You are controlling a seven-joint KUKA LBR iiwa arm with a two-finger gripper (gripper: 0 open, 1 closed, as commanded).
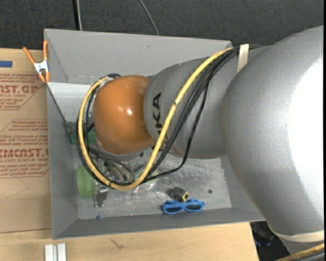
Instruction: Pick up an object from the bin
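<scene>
Blue sunglasses [183,205] on bin [141,48] floor

The arm [250,124] and its orange cover [122,113] hide most of the bin's [62,162] floor. By the left wall a pale green thing [85,181] sits half under cables [85,145]; we cannot name it, nor the small dark piece [177,193] near the front wall.
</scene>
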